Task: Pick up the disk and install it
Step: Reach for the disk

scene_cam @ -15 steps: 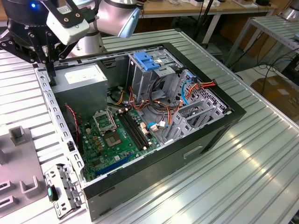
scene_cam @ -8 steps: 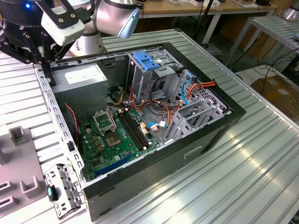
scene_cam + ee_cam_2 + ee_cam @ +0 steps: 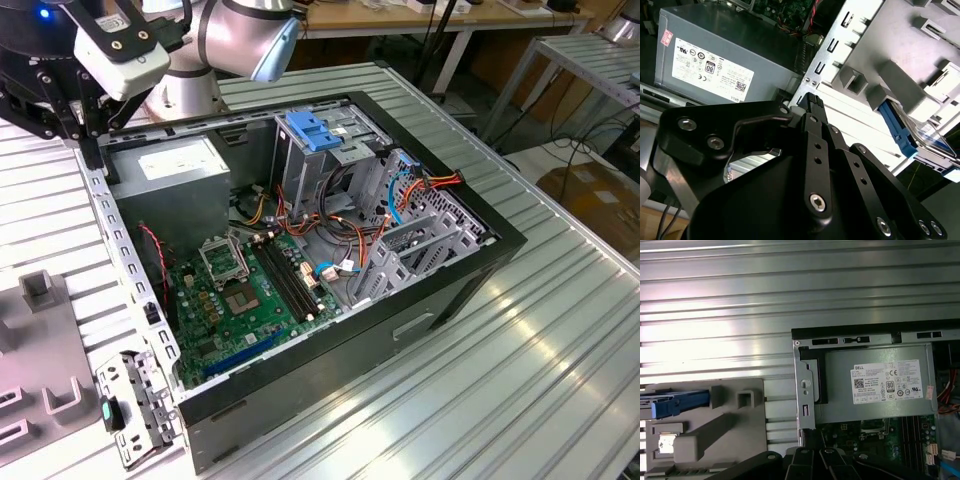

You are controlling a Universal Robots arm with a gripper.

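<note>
- Second wrist view first: the gripper hovers at the case wall, right by the power supply. Its tips look pinched together with nothing between them, so I'd call it clenched and empty.
- The disk isn't picked up yet. It sits in the grey fixture on the table, outside the case.
- What matters here: the disk lies off to one side of the gripper, across the case wall and well apart from it.
- In the first wrist view its long edge, the one with the blue bracket, seems to run along the table's ribs.
- In the exterior view the arm reaches over the case corner at the exterior view's left.
</note>
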